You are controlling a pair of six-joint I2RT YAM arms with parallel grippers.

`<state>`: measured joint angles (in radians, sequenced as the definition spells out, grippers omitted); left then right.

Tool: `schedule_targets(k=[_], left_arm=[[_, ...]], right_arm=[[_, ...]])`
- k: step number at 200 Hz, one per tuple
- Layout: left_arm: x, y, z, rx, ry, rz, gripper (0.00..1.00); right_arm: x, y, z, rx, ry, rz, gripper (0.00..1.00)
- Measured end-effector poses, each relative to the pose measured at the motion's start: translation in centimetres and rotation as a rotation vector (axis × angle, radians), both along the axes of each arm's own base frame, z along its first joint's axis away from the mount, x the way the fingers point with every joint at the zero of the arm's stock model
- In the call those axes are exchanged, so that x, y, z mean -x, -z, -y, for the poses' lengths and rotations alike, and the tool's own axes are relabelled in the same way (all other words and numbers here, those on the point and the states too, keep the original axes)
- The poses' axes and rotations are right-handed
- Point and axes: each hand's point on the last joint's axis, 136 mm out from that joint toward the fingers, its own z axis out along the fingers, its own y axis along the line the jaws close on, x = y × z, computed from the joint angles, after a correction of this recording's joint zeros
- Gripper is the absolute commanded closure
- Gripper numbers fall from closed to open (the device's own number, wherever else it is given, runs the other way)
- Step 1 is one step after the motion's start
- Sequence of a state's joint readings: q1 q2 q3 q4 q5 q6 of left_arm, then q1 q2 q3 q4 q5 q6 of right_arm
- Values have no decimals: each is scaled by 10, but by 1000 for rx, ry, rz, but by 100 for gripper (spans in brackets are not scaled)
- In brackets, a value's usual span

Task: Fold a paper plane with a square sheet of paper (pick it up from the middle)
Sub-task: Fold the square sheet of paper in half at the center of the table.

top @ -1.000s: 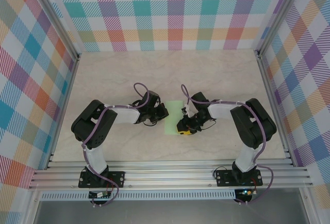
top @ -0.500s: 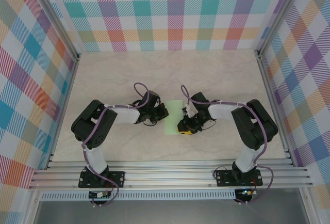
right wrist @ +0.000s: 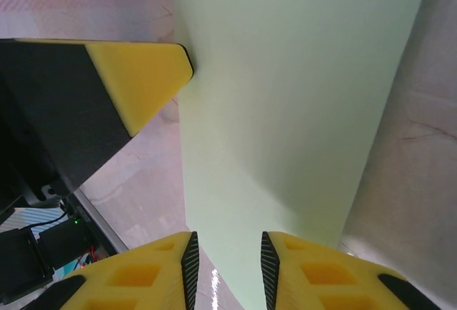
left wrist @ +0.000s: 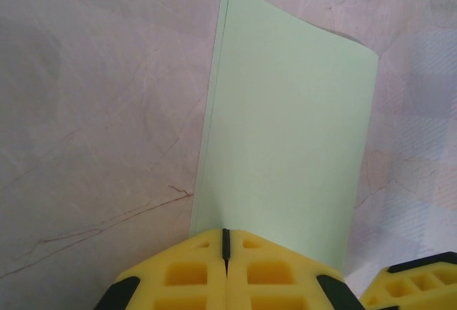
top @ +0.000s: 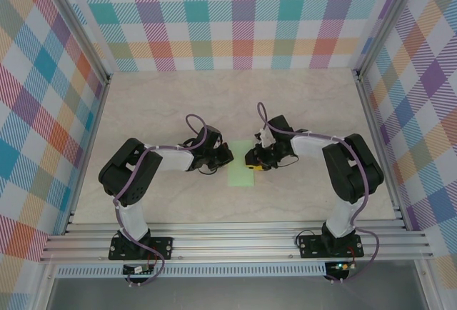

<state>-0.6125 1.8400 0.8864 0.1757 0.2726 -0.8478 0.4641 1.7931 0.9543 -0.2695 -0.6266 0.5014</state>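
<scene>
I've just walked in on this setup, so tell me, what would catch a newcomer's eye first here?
First, the pale green folded paper sheet, lying mid-table on the marbled beige tabletop between the two arms. The left arm's yellow-fingered tool is shut at the sheet's left edge, and the right arm's tool, fingers slightly apart, sits at its right edge. Around everything stand bright multicoloured plaid walls.

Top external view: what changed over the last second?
The right gripper moved along the right edge of the square sheet of paper toward its far end, jaws apart. The left gripper, shut at the sheet's left edge, and the sheet itself stayed put.
</scene>
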Motion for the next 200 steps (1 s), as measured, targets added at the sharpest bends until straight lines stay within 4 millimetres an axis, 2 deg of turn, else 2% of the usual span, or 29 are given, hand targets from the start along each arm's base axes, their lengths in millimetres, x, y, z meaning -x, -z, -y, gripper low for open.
schedule_targets(k=[43,89,113,138,152,173,200], left_arm=[[0,0,0,0,0,0,100],[0,0,0,-2,0,-2,100],[0,0,0,-3,0,-4,100],[0,0,0,-3,0,-4,100],[0,0,0,-4,0,-5,100],[0,0,0,-4,0,-5,100],[0,0,0,-4,0,-6,100]], right_arm=[[21,18,7,15,-24,-64,67],[18,16,9,42,-31,-52,69],[-1,4,6,57,-17,-4,69],[-37,-23,-4,29,5,89,69],[-57,-30,-6,27,24,130,69],[-76,-23,-7,37,46,139,68],[-80,4,-2,73,59,87,68]])
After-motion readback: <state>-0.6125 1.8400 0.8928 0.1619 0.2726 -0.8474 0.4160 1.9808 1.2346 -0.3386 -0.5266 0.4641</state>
